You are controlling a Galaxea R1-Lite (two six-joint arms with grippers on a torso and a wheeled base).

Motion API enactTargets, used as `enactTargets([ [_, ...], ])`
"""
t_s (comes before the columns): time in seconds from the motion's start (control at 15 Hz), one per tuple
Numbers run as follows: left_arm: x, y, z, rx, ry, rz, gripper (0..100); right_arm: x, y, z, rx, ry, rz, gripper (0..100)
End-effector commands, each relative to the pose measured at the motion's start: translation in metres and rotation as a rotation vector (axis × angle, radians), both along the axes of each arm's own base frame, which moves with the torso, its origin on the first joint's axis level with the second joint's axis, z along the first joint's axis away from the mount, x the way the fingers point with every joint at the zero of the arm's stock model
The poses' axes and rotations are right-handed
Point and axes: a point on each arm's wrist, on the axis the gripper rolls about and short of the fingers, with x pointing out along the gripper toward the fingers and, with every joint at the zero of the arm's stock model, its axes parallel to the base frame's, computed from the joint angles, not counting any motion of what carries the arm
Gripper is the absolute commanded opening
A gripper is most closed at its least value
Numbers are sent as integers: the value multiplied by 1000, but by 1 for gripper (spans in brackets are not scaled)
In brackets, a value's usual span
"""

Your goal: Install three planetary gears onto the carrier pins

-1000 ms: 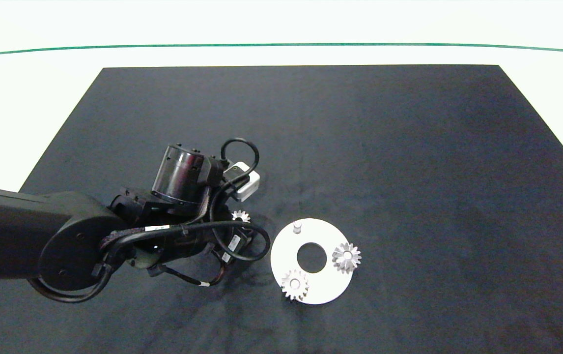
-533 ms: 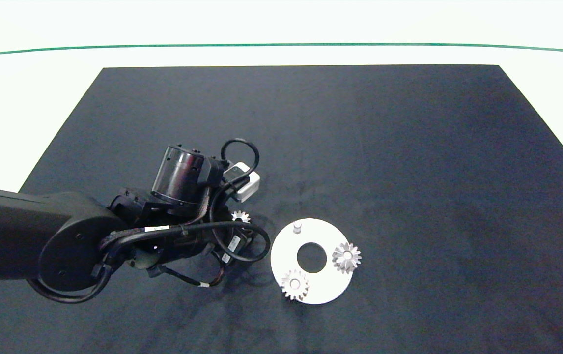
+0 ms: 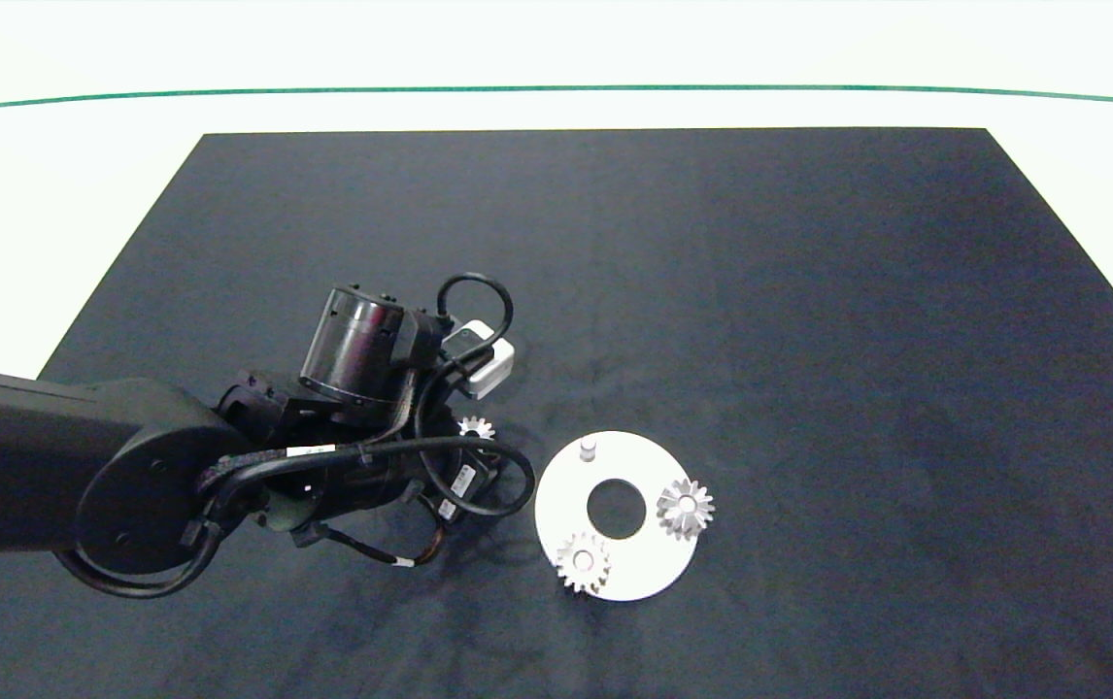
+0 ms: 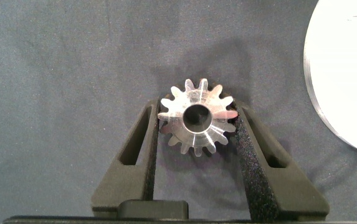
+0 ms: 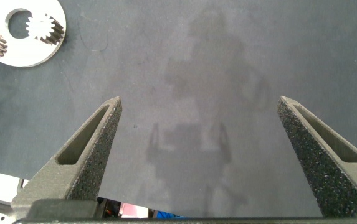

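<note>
A third gear (image 4: 197, 122) is sitting flat on the dark mat (image 3: 809, 291) between the two fingers (image 4: 142, 149) of the left hand (image 4: 197, 124), its teeth meeting the pads on both sides, so the hand is closing on the gear, which is lying just beside the white disc (image 3: 644, 573) rather than on it. In the head view this gear (image 3: 476, 427) is showing only as a small toothed edge peeking out past the left arm's (image 3: 129, 476) wrist and cables. On the disc, two more gears are already sitting over pins: one (image 3: 685, 506) at the rim farthest from the arm, the other (image 3: 583, 560) at the near rim. The third pin (image 3: 588, 447) is standing bare and upright at the disc's far rim, on the side nearest the loose gear. The disc, with its large centre hole, is lying flat on the mat, which is covering most of the pale bench (image 3: 32, 194). The left arm is reaching in from the left edge, its wrist angled down over the mat. The right hand (image 5: 200, 118) is hanging well away, its fingers (image 5: 91, 149) spread wide and holding nothing, with the disc (image 5: 35, 53) small in the distance in its view.
</note>
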Motion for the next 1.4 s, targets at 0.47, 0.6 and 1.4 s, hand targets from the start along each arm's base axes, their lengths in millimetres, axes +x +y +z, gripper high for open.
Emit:
enactTargets([
  [0.47,-32,-15,36,-53,-77,-104,0,0,0,-1,-4,6,-1,100],
  [0.6,-42,-22,43,-52,-69,-143,0,0,0,0,-3,3,-1,100],
  [1.4,-52,-75,30,-7,-25,-255,0,-3,-1,3,12,-29,-1,100],
])
